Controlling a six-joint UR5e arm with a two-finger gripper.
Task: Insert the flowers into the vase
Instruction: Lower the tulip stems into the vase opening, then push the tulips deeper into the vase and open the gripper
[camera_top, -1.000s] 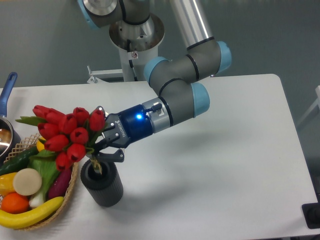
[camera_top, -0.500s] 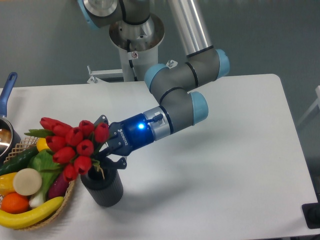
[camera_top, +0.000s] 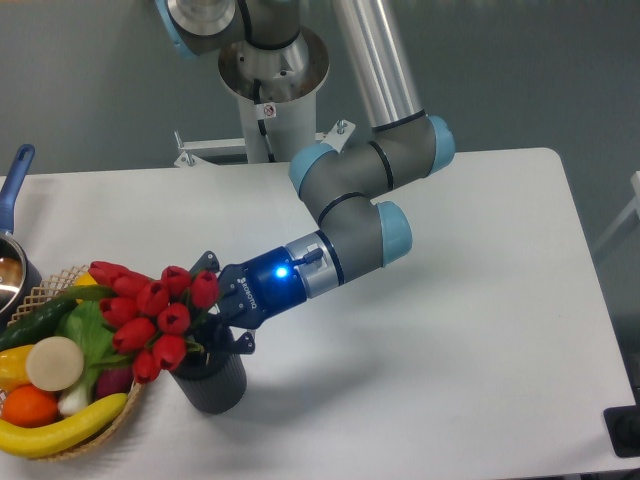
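- Camera view: the hand (camera_top: 212, 318) is clamped on the stems of the flowers (camera_top: 150, 310), directly above the vase (camera_top: 213, 380) near the bench's (camera_top: 450, 330) front-left corner.
- Stem ends seem to sit at or inside the vase's top hole; the hand hides how deep.
- The bunch's long axis tilts up-left, its buds overhanging the vegetable basket (camera_top: 95, 430).
- Seating it likely needs a straighter push down.
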